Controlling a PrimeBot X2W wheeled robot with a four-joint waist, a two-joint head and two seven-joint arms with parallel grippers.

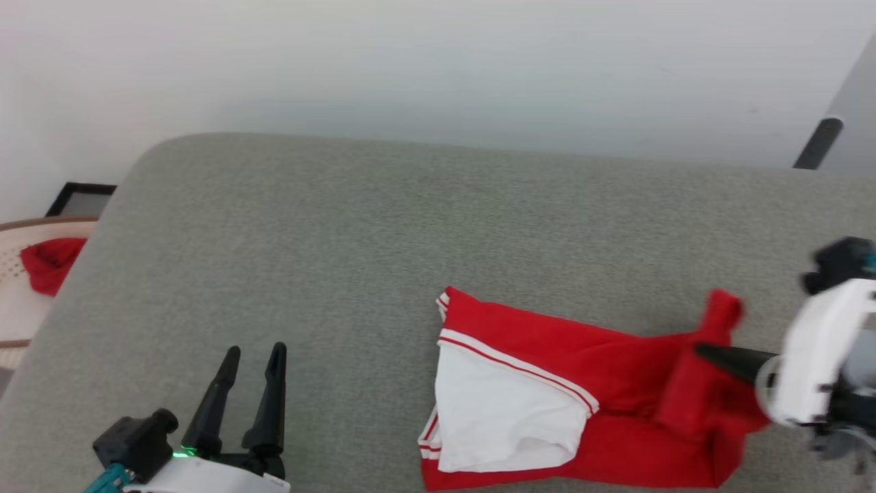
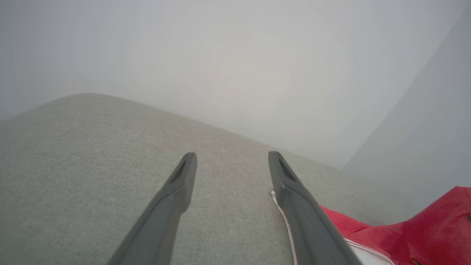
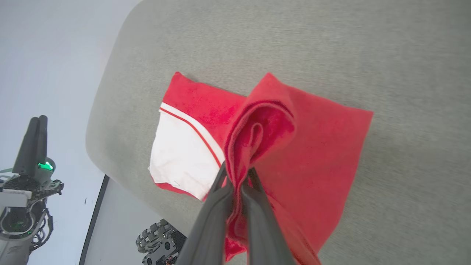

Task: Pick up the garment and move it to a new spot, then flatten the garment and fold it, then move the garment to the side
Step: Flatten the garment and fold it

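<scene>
The garment (image 1: pixel 547 370) lies folded on the grey padded surface (image 1: pixel 342 239), red with a white sleeve panel and red-and-white striped trim on its left part. My right gripper (image 1: pixel 701 350) reaches in from the right and is shut on a raised pinch of red fabric at the garment's right end. In the right wrist view the cloth bunches up between the closed fingers (image 3: pixel 220 191) of that gripper (image 3: pixel 237 173), and the garment (image 3: pixel 312 147) spreads beyond. My left gripper (image 1: pixel 254 350) stands open at the lower left, apart from the garment (image 2: pixel 434 228), with only cushion between its fingers (image 2: pixel 184 176).
A pale woven basket (image 1: pixel 14 301) stands off the surface's left end and holds a small plain red cloth lump (image 1: pixel 48 263). A black frame (image 1: pixel 82 198) lies behind it. A dark pole (image 1: pixel 818 142) rises at the upper right. The robot's wheeled base (image 3: pixel 158 239) sits below the cushion edge.
</scene>
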